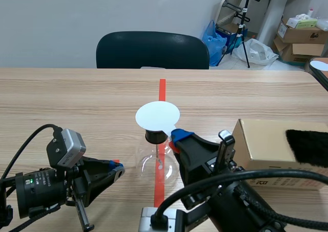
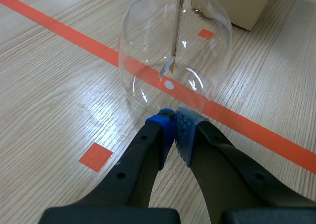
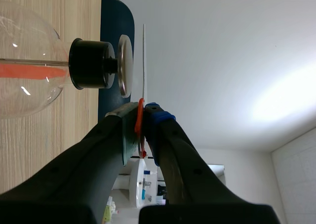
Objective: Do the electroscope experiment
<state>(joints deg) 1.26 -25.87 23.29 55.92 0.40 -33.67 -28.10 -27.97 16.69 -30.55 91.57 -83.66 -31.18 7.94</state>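
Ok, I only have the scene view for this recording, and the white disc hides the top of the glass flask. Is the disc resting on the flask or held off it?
Observer: It is held off. The right wrist view shows the white disc edge-on, with a gap between it and the metal cap of the flask.
Operator: What is the right tool actually pinching?
Observer: The right tool is shut on a thin orange-red tab at the disc's edge, not on the disc face.
Operator: And the left tool?
Observer: In the left wrist view the left tool is shut on nothing. Its tips are close to the flask's base, but I cannot tell whether they touch it.
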